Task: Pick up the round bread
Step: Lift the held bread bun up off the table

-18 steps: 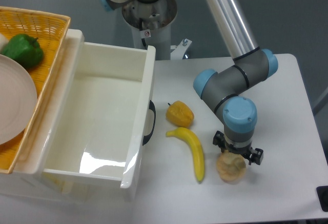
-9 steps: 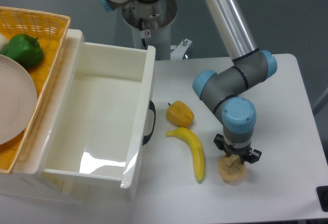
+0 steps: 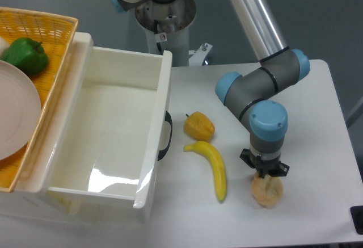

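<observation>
- The hand (image 3: 265, 175) is pinched onto the top of the round bread (image 3: 267, 191), which sits near the front edge of the tabletop (image 3: 317, 117), right of the banana (image 3: 212, 165).
- Best to lift straight up, slowly; the bite looks shallow.
- The fingers show below the wrist, but contact depth is unclear.

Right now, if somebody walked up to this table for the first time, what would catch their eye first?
Most likely the arm's gripper pressed down onto the round bread near the table's front right edge; whether it has a hold cannot be told. Just left lie a banana and a yellow pepper. The big white bin fills the left side, with a green pepper in the wicker basket beyond it.
</observation>
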You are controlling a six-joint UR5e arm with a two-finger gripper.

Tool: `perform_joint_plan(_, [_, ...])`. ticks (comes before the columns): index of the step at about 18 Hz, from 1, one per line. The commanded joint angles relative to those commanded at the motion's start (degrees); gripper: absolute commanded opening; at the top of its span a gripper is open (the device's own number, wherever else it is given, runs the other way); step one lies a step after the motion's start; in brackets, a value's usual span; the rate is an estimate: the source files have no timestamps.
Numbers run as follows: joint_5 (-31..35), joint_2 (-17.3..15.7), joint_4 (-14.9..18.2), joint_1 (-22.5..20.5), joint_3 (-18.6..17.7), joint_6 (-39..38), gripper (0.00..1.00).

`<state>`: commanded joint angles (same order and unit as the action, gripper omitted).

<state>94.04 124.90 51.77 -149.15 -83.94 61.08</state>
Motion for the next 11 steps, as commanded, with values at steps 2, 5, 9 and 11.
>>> perform_joint_plan(2, [-0.52,-0.96,0.96,-0.53,0.44,0.0,0.0])
perform_joint_plan(5, [-1.49,-2.55,6.74,-1.84,3.06,0.7,0.0])
perform_joint_plan(9, [-1.58,-3.51,18.18,-2.55,9.57,7.44,0.0])
perform_joint_plan(11, [-1.67,-4.3,18.98,-2.73,9.84,9.93,0.0])
